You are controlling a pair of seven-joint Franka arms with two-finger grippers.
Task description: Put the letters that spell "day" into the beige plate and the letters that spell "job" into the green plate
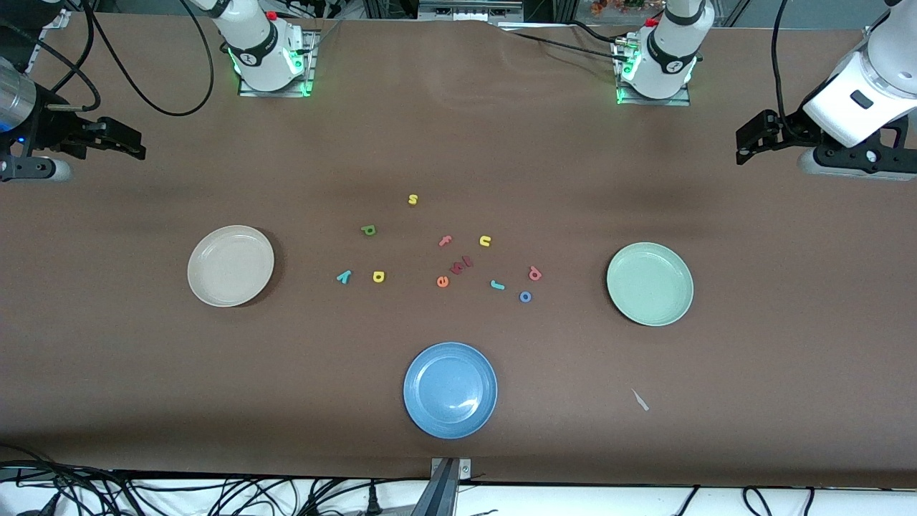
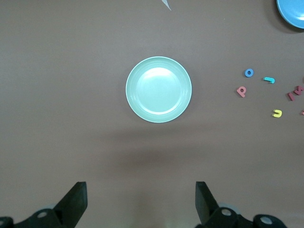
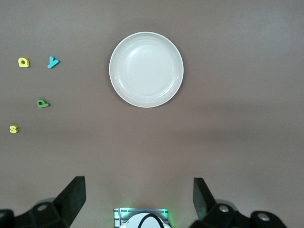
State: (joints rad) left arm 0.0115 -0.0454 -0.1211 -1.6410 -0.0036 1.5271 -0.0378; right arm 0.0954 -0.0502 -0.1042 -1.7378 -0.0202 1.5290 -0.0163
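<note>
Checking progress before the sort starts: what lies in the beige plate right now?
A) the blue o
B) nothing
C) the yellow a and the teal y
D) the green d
B: the beige plate is bare in both the front and right wrist views, while the green d, yellow a and teal y lie on the table beside it.

Matt brown table cover [image 1: 143, 373]; glossy blue plate [image 1: 450, 389]; matt foam-like letters.
</note>
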